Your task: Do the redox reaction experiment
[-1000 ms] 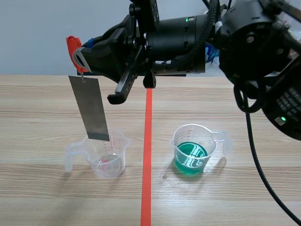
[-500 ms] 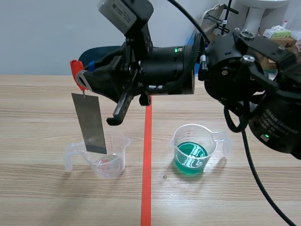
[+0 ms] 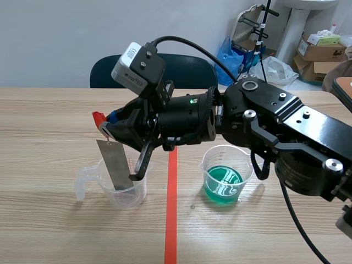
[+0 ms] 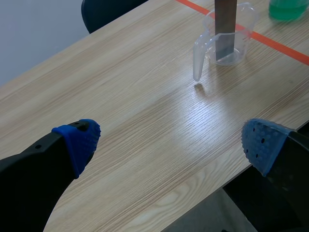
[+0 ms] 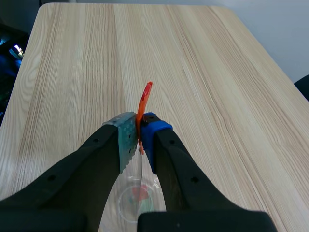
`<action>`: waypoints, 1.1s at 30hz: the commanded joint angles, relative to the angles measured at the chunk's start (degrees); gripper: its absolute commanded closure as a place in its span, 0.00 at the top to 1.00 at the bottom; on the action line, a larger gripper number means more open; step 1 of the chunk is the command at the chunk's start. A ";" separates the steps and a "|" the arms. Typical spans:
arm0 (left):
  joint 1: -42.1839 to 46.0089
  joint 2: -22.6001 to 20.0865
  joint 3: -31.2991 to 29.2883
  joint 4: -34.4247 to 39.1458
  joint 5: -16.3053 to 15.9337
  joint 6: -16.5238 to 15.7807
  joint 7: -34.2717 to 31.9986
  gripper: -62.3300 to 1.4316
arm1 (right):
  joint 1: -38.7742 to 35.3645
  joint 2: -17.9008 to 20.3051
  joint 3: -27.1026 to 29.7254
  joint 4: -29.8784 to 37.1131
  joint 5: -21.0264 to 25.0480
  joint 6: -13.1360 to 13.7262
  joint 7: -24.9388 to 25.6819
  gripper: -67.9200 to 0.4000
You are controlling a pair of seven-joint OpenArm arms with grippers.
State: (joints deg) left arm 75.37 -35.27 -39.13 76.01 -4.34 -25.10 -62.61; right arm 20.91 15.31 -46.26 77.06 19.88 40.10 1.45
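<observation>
My right gripper point(image 3: 107, 126) reaches across from the right and is shut on an orange-red clip point(image 3: 99, 117). A grey metal strip point(image 3: 115, 165) hangs from the clip, its lower end inside the clear beaker point(image 3: 124, 190) left of the tape line. In the right wrist view the clip point(image 5: 144, 99) is pinched between my fingers at the right gripper point(image 5: 140, 130), with the beaker point(image 5: 137, 198) below. A second beaker point(image 3: 225, 176) holds green liquid. My left gripper point(image 4: 169, 145) stands open over bare table, well short of the beaker point(image 4: 227, 38) and strip point(image 4: 224, 24).
An orange-red tape line point(image 3: 171, 220) runs between the two beakers. A dark chair point(image 3: 187, 63) stands behind the table. Cardboard boxes point(image 3: 324, 47) and a blue bag point(image 3: 234, 52) sit at the back right. The table's near edge point(image 4: 203, 193) lies under my left gripper.
My right arm has come down, lowering the metal strip from above the clear beaker until its lower end is inside it. Neither beaker has shifted.
</observation>
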 commanded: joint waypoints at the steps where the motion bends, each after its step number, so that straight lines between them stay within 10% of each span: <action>1: 0.07 0.31 0.11 0.61 -0.52 -0.11 -0.85 1.00 | 0.83 -0.55 0.33 0.92 0.83 0.04 1.09 0.02; 20: 0.07 0.31 0.11 0.61 -0.52 -0.11 -0.85 1.00 | 0.83 -0.52 0.33 0.92 -2.84 0.26 1.51 0.05; 23: 0.07 0.31 0.11 0.61 -0.52 -0.11 -0.85 1.00 | 0.83 -0.52 0.33 0.92 -2.84 0.28 1.51 0.22; 29: 0.07 0.31 0.11 0.61 -0.52 -0.11 -0.85 1.00 | 0.81 -0.59 0.33 0.92 -2.82 2.62 1.84 0.97; 33: 0.07 0.31 0.11 0.61 -0.52 -0.11 -0.81 1.00 | 0.83 -0.57 0.33 0.92 -2.82 2.62 1.31 1.00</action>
State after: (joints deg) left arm 75.37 -35.27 -39.13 76.01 -4.34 -25.10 -62.57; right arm 20.91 14.92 -46.26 77.08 16.45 42.28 2.50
